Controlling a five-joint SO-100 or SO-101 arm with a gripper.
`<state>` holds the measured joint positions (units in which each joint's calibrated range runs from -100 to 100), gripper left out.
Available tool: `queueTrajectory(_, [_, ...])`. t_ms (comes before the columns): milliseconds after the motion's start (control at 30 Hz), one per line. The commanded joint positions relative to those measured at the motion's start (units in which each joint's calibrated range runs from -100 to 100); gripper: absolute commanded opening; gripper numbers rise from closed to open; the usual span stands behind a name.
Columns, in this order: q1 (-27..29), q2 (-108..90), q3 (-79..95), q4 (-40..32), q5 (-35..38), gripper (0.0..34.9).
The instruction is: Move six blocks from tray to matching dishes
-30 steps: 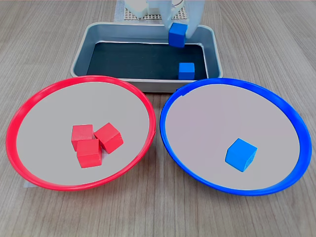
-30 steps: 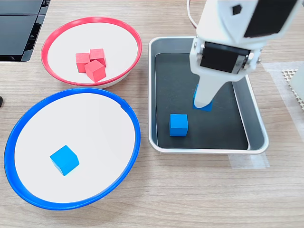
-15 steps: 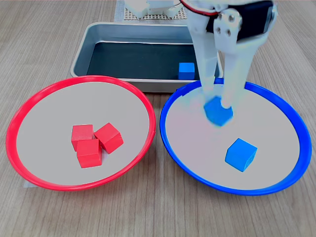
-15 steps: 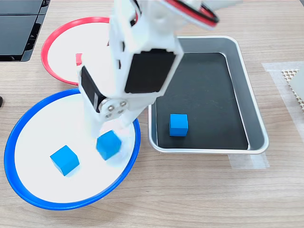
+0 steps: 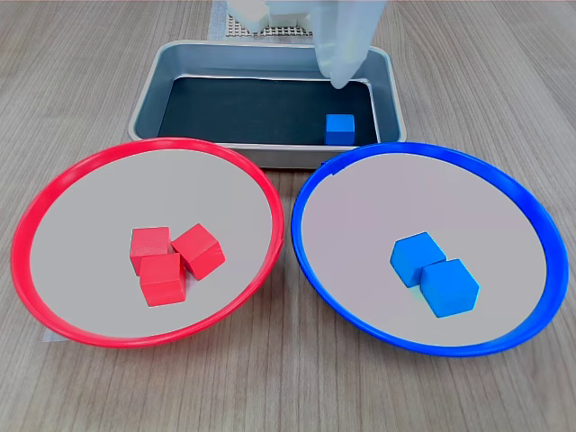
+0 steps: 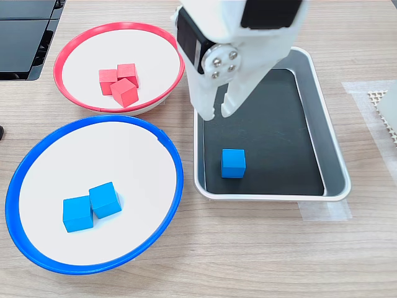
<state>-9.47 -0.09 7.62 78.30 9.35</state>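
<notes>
Your white hand hangs empty, tips nearly closed, over the silver-grey metal tray. One small blue cube sits near the tray's wall w/ bare black base around. Hand blurred in first exterior view.

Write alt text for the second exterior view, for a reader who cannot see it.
A white robot arm holds its empty claw above a metal tray containing one blue block. To the tray's left, a blue-rimmed dish holds two touching blue blocks, and a red-rimmed dish behind it holds three clustered red blocks, all on a wooden table.
</notes>
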Motion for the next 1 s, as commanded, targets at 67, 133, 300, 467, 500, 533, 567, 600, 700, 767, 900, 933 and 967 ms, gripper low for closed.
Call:
queueTrajectory(67, [1.3,-5.0,10.7,0.6,-1.9,7.6])
queueTrajectory(133, [1.2,-4.8,13.4,-2.1,-3.9,12.5])
queueTrajectory(300, [-0.7,-3.1,15.4,-4.6,-8.3,18.6])
queueTrajectory(467, [-1.9,-0.7,17.3,-8.0,-9.0,18.1])
queueTrajectory(500, [-2.0,0.2,17.7,-9.0,-8.9,17.6])
queueTrajectory(533, [-2.1,0.9,17.9,-9.5,-8.8,17.4])
queueTrajectory(567, [-2.1,1.6,17.8,-9.8,-8.8,17.1])
queueTrajectory(600, [-2.1,2.3,17.7,-10.3,-8.8,16.6])
queueTrajectory(700, [-2.8,4.1,17.6,-11.8,-8.7,15.5])
queueTrajectory(767, [-3.5,5.0,17.5,-12.3,-8.6,10.9])
queueTrajectory(900, [-3.9,5.7,12.8,-8.7,-8.2,1.6])
queueTrajectory(933, [-3.9,5.2,10.4,-6.1,-7.7,1.5])
queueTrajectory(967, [-3.8,4.9,7.9,-3.7,-7.3,1.5])
